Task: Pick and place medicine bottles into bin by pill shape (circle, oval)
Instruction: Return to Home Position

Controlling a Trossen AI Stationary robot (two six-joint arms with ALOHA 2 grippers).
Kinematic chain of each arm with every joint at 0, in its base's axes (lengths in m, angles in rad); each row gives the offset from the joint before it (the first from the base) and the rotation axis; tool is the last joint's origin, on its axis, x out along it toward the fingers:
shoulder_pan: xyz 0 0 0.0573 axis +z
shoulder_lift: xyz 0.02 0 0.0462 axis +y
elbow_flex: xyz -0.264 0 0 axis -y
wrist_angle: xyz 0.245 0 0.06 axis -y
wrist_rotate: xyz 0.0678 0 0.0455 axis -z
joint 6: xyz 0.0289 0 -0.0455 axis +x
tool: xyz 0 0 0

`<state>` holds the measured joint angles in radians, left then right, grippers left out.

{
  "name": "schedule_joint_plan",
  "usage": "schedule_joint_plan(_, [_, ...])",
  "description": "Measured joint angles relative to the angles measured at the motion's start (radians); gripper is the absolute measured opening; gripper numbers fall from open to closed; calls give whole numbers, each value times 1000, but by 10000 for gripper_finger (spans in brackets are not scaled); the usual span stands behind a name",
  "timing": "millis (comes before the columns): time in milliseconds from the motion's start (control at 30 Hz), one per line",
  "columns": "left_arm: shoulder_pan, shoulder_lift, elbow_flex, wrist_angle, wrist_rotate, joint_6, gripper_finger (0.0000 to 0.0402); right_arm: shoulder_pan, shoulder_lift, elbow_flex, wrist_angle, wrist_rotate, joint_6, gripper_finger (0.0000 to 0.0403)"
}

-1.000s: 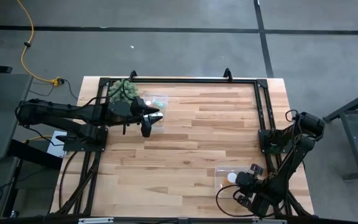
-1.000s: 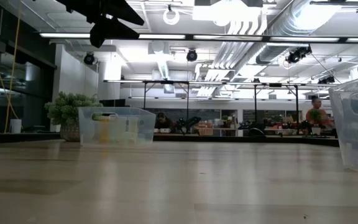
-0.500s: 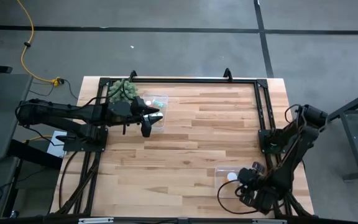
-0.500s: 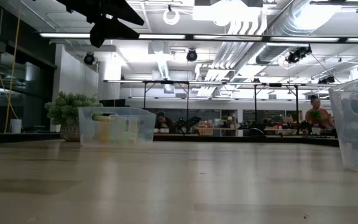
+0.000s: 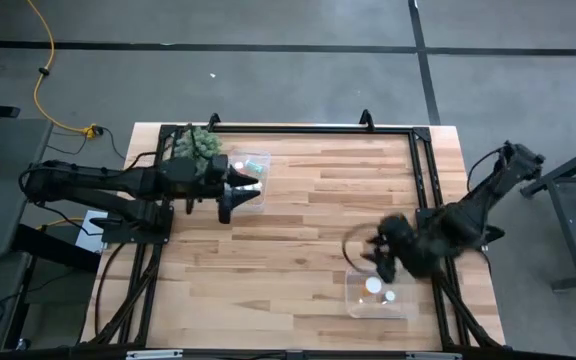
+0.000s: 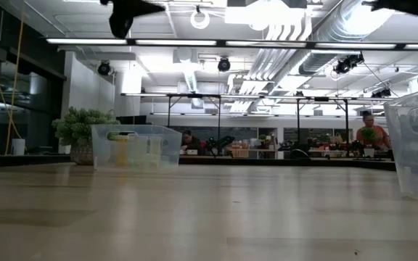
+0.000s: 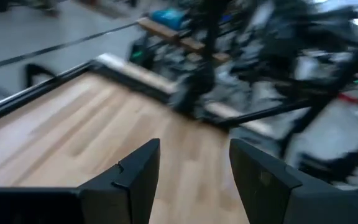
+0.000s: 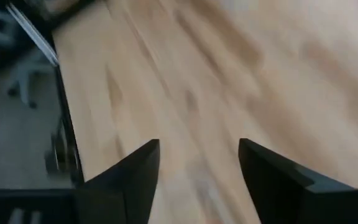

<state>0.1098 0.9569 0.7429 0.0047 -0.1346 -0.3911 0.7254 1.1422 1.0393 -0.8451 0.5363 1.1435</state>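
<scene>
My left gripper (image 5: 233, 198) hangs open and empty over the near edge of a clear bin (image 5: 251, 180) at the table's far left; its wrist view shows only bare wood between its fingers (image 7: 194, 171). Small bottles (image 5: 251, 164) lie in that bin, and pale yellow ones show through its wall in the low view (image 6: 133, 151). My right gripper (image 5: 376, 258) is open and empty, just beyond the far edge of a second clear bin (image 5: 360, 306) at the near right. Two white-capped bottles (image 5: 373, 286) stand on that bin's floor. Its wrist view shows bare wood (image 8: 197, 124).
A green spiky plant (image 5: 196, 146) stands at the far left corner beside the left bin. A black frame (image 5: 420, 180) runs along the table's far and right sides. The middle of the table is bare wood (image 5: 318, 220). A person shows far off in the room (image 6: 369, 130).
My right gripper has swung from over the right part of the right bin toward the far edge and a little left, rising past the bin. My left gripper has risen a little over the left bin. The left stays part open; the right has opened wider.
</scene>
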Motion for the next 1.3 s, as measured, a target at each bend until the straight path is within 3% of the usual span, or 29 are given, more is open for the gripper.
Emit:
schedule_joint_plan(100, [-12,-41,0,11,52,-17,184,-143,-32,-28,182,-34,-245,186])
schedule_joint_plan(233, [-48,-98,0,8,32,9,184,-330,-42,-134,564,-207,-496,123])
schedule_joint_plan(400, [-116,-169,0,8,-35,78,169,-520,-7,-290,1105,-425,-569,24])
schedule_joint_plan(500, [-159,-205,-1,9,-53,150,134,-582,14,-320,1264,-486,-591,11])
schedule_joint_plan(700, [-183,-305,-111,59,-41,225,15,-635,22,-252,1226,-486,-764,3])
schedule_joint_plan(833, [-127,-391,-242,141,-21,228,10,-648,22,-189,1135,-477,-860,6])
schedule_joint_plan(1100, [35,-627,-416,172,147,151,1,-689,22,-156,1051,-459,-830,1])
schedule_joint_plan(1300, [4,-783,-507,172,131,59,0,-688,22,-156,1051,-461,-792,0])
